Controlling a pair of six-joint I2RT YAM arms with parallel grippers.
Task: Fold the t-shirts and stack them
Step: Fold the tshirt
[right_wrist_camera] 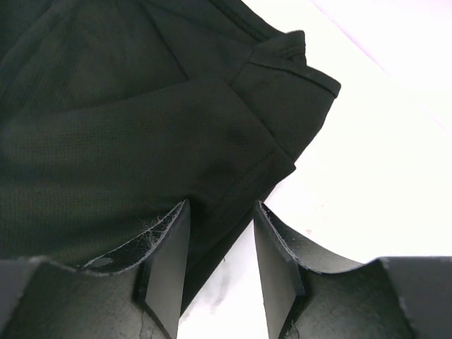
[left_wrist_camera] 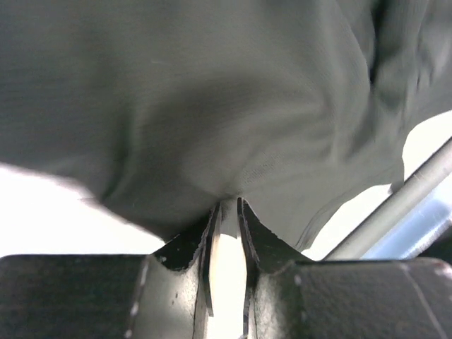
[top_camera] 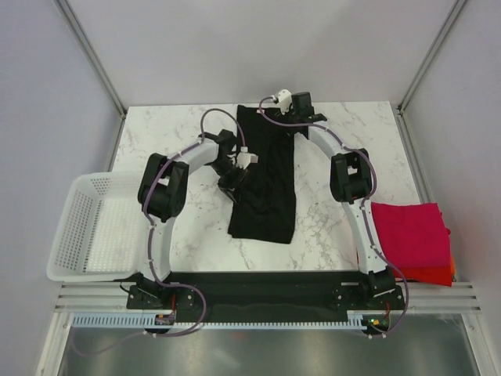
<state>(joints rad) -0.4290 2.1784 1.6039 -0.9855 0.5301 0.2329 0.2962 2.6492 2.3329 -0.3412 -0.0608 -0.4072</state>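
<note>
A black t-shirt (top_camera: 266,176) lies as a long folded strip down the middle of the marble table (top_camera: 172,133). My left gripper (top_camera: 233,186) sits at the strip's left edge, and in the left wrist view it (left_wrist_camera: 227,203) is shut on a lifted fold of the black cloth (left_wrist_camera: 212,106). My right gripper (top_camera: 307,119) is at the strip's far right corner. There it (right_wrist_camera: 221,206) stands open over the table, the shirt's (right_wrist_camera: 127,127) hem lying between its fingers. A folded magenta-red shirt (top_camera: 409,233) rests on an orange-red one (top_camera: 438,276) at the table's right edge.
A white mesh basket (top_camera: 82,227) stands at the table's left edge. Metal frame posts (top_camera: 90,47) rise at the back corners, and one rail (left_wrist_camera: 417,191) shows in the left wrist view. Grey walls close in the sides.
</note>
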